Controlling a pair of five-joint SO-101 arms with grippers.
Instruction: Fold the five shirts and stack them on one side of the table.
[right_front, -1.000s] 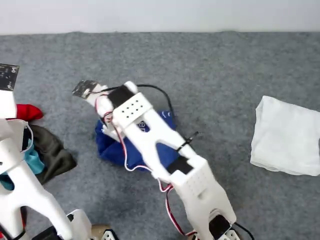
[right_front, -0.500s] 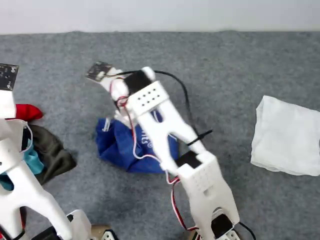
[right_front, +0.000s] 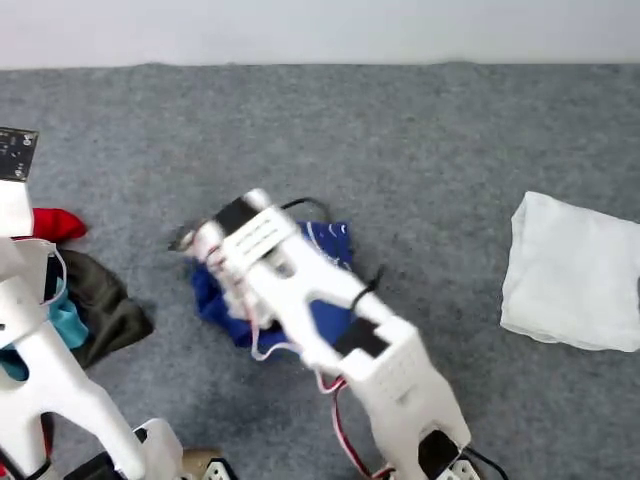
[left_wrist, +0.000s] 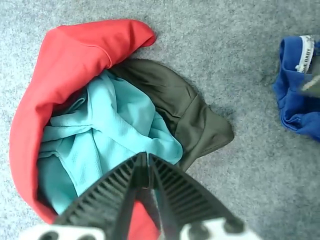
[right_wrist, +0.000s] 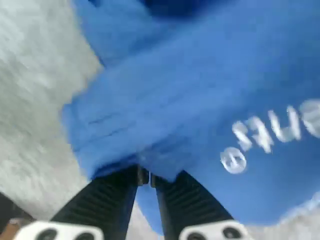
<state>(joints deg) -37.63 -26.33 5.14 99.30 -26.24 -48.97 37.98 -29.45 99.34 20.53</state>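
A crumpled blue shirt (right_front: 215, 298) lies mid-table, half hidden under my right arm. My right gripper (right_front: 195, 240) is low at the shirt's left edge. In the right wrist view its fingers are shut (right_wrist: 145, 175), tips against the blue shirt (right_wrist: 200, 90), with no cloth seen between them. A folded white shirt (right_front: 570, 270) rests at the right. At the left sits a heap of a red shirt (left_wrist: 75, 55), a teal shirt (left_wrist: 100, 130) and a dark olive shirt (left_wrist: 185, 110). My left gripper (left_wrist: 145, 167) hangs shut well above the teal one.
The grey carpeted table (right_front: 430, 140) has open room at the back and between the blue and white shirts. The left arm (right_front: 40, 380) stands along the left edge, over the heap. A pale wall (right_front: 320, 30) borders the far side.
My right gripper shifted a short way and lowered slightly at the blue shirt's left edge. The left arm and the heap stayed still.
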